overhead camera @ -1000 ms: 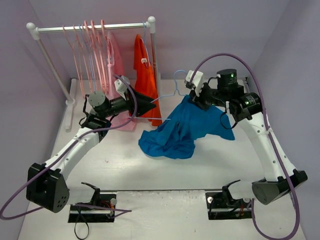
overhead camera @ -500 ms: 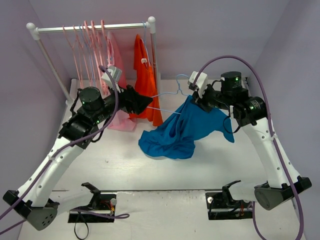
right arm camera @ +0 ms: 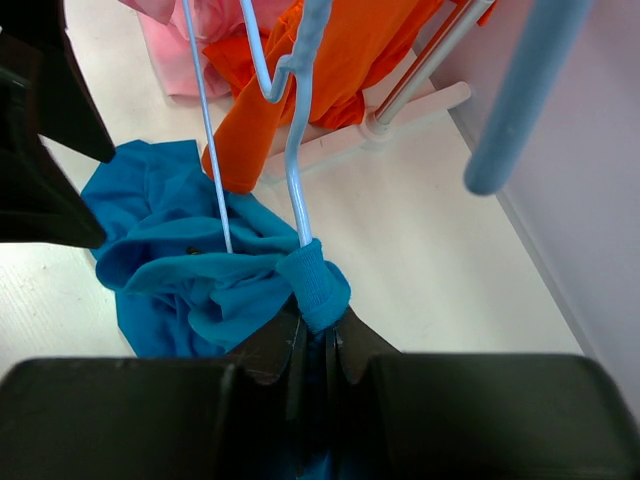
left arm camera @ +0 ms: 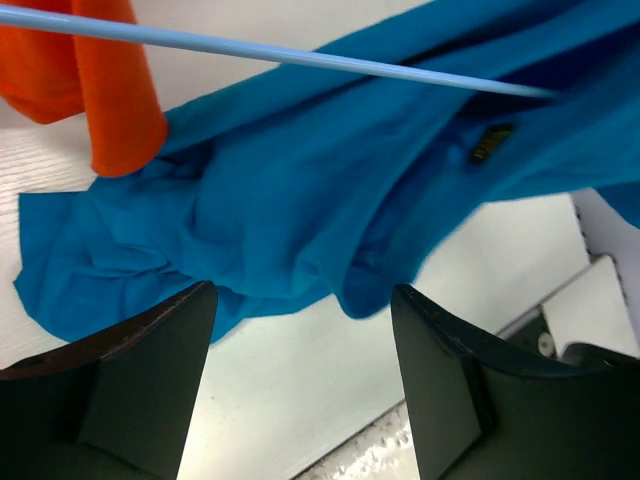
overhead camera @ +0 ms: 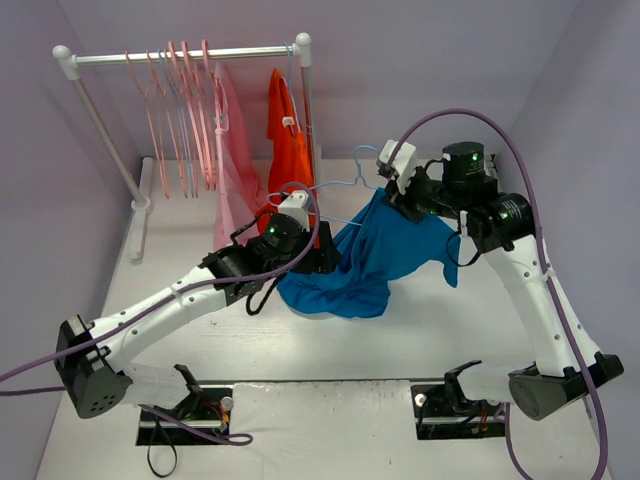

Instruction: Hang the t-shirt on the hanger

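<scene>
The bright blue t-shirt [overhead camera: 350,270] hangs from my right gripper [overhead camera: 388,197] and trails in a heap onto the table. That gripper [right arm camera: 322,322] is shut on the ribbed collar, with the wire of the pale blue hanger [right arm camera: 296,150] running into the collar between its jaws. The hanger [overhead camera: 345,186] sticks up and to the left, its hook in the air. My left gripper [overhead camera: 330,262] is open beside the heap's left side. In the left wrist view the t-shirt [left arm camera: 300,190] lies just beyond the open fingers [left arm camera: 150,360], with the hanger bar [left arm camera: 300,57] across the top.
A white clothes rack [overhead camera: 185,55] stands at the back left, with several pink hangers [overhead camera: 175,110], a pale pink garment [overhead camera: 232,150] and an orange garment [overhead camera: 290,150]. The rack's right post [overhead camera: 306,100] is close behind the hanger. The orange garment's hem [left arm camera: 115,100] hangs just left of the t-shirt.
My left gripper has opened, left the hanger's left end and swung down and right to the t-shirt heap. The right gripper has hardly moved, still shut on the collar.
</scene>
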{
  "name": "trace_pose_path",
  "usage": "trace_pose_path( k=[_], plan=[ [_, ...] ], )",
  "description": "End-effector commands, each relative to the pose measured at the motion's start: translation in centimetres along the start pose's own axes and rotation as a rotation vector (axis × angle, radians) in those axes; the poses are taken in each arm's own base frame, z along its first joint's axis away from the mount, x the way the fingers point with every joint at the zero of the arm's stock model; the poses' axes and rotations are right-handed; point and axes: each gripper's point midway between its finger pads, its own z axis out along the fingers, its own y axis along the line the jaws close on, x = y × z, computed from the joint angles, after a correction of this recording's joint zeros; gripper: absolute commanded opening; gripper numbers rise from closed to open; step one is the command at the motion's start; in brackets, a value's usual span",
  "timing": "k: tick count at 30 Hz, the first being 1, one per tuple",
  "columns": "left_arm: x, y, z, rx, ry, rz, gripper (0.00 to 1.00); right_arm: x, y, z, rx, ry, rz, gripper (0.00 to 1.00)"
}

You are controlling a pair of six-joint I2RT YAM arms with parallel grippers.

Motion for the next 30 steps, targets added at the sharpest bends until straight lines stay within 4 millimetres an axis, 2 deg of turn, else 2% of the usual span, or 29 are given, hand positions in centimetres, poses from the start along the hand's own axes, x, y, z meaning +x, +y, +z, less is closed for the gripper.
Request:
trace_pose_path(
  k=[1,8,13,16,18,22,26,30],
  plan=[
    [-3.4,-1.3,0.0,-0.008,-0.133,-0.041,0.64,-3.4,-1.3,-0.8,0.049,-0.109,-0.042,0.0],
    [-1.9,-1.7,2.8,-0.007,-0.097,-0.028,0.53,-3.3,-1.0,-1.0,0.044,-0.114,-0.04,0.0],
    [-0.6,-2.9,4.2,0.005,-0.07,-0.01,0.52,-3.1,-0.7,-1.2,0.043,-0.115,-0.037,0.0],
    [0.2,-2.4,5.0,-0.023,-0.058,-0.011,0.51,-3.3,-0.5,-1.2,0.035,-0.123,-0.034,0.0],
    [0.4,-1.9,5.4,-0.047,-0.061,-0.018,0.46,-3.3,-0.3,-1.2,0.023,-0.128,-0.03,0.0],
    [-0.3,-1.1,5.0,-0.091,-0.094,-0.006,0.29,-3.3,-0.3,-1.6,0.037,-0.128,-0.029,0.0],
    [-1.4,0.8,2.7,-0.171,-0.116,0.048,0.0,-2.9,-0.1,-2.1,0.052,-0.124,-0.023,0.0],
    [-3.0,3.3,0.9,-0.227,-0.144,0.074,0.0,-3.0,0.2,-2.4,0.05,-0.133,-0.017,0.0]
  ],
)
